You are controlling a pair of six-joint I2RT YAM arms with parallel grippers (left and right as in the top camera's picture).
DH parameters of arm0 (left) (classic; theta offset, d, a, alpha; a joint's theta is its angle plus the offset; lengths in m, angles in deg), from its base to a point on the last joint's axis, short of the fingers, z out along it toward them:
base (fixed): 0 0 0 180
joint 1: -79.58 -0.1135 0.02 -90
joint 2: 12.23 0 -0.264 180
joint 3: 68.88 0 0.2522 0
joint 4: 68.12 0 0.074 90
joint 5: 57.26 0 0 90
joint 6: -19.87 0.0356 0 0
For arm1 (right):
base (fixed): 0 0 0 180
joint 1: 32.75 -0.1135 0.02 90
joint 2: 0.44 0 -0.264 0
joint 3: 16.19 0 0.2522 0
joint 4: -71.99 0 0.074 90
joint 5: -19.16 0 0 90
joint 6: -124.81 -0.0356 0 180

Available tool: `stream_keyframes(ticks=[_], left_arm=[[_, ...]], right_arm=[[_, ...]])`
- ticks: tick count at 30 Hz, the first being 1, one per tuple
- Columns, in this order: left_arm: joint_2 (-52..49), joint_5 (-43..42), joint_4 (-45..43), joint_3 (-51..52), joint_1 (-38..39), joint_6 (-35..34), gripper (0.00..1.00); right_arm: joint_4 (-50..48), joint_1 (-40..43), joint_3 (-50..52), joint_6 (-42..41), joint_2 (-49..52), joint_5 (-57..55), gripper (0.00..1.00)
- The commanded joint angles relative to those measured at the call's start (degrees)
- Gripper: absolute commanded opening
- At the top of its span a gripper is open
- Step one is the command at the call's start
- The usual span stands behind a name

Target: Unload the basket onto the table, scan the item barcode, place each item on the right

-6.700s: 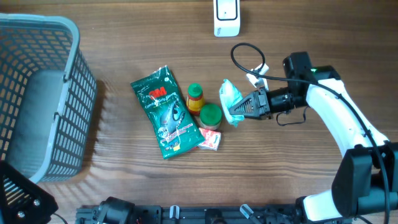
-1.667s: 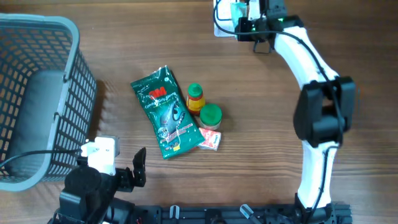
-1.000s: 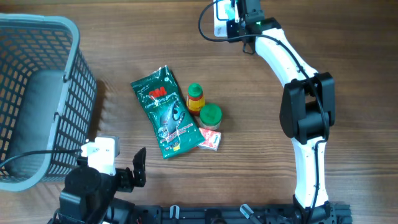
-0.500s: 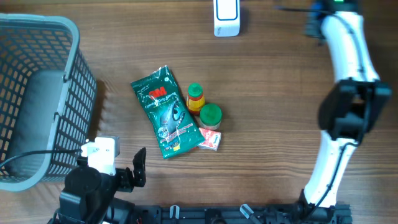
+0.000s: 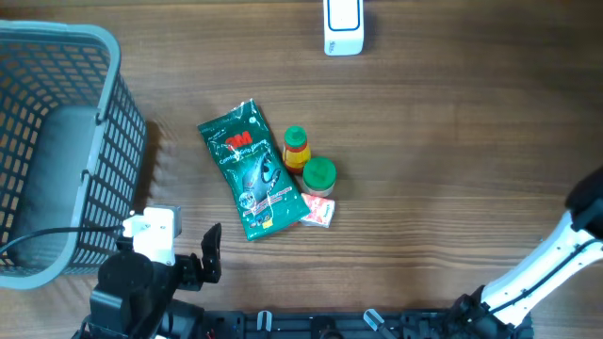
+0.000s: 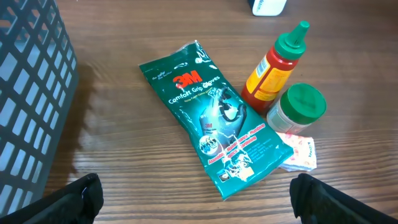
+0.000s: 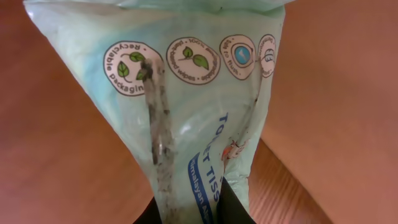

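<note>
One pinch on the right: right gripper [image 7: 193,214] nipped narrow on the near end of a pale green tissue packet [image 7: 186,112], which stretches away from the jaws and fills the wrist view. Left gripper [image 6: 196,186] spread wide, holding nothing. Straight ahead of those open jaws, flat on the wooden table [image 5: 452,141]: a green 3M glove packet [image 6: 214,134]. Ahead and to the right: a red sauce bottle [image 6: 273,71], a green-lidded jar [image 6: 300,107] and a small red-and-white sachet [image 6: 300,155], close together. Far ahead, a white scanner [image 5: 342,26]. Left of the jaws, a grey basket [image 5: 89,169].

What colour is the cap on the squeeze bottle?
Green; the bottle cap shows best in the left wrist view.
</note>
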Motion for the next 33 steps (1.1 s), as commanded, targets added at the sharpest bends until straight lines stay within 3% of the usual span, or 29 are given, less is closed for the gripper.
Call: stream_keyframes(ticks=[1, 3, 4, 5, 6, 8, 11, 19, 24, 33], left_arm=[[-0.07, -0.66, -0.11, -0.5, -0.26, -0.33, 1.0], [-0.07, -0.66, -0.11, -0.5, -0.26, -0.33, 1.0], [-0.07, -0.66, -0.11, -0.5, -0.26, -0.33, 1.0], [-0.07, -0.66, -0.11, -0.5, -0.24, -0.33, 1.0], [-0.07, -0.66, -0.11, -0.5, -0.26, -0.33, 1.0], [-0.07, -0.66, -0.11, -0.5, -0.26, -0.33, 1.0], [-0.07, -0.66, -0.11, -0.5, -0.26, -0.33, 1.0], [-0.07, -0.66, -0.11, -0.5, -0.26, -0.33, 1.0], [-0.07, -0.66, -0.11, -0.5, -0.26, -0.33, 1.0], [-0.07, -0.66, -0.11, -0.5, -0.26, -0.33, 1.0]], right_arm=[[-0.87, 2.99, 4.15, -3.76, 0.48, 4.0, 0.05], [-0.98, 4.68, 6.05, -7.04, 0.48, 4.07, 0.08], [-0.9, 5.35, 6.62, -9.05, 0.48, 4.13, 0.17], [-0.5, 5.77, 6.69, -10.14, 0.48, 4.63, 0.32], [0.11, 5.88, 6.67, -10.32, 0.44, 5.79, 0.65], [1.22, 5.86, 6.56, -11.3, 0.13, 6.47, 1.0], [4.76, 5.75, 4.76, -16.41, -1.11, 9.53, 1.0], [15.93, 0.33, 2.84, -30.23, -11.19, 44.09, 1.0], [27.43, -10.82, 2.86, -35.3, -15.47, 44.15, 1.0], [34.77, -29.4, 2.86, -25.79, -23.34, 44.35, 1.0]])
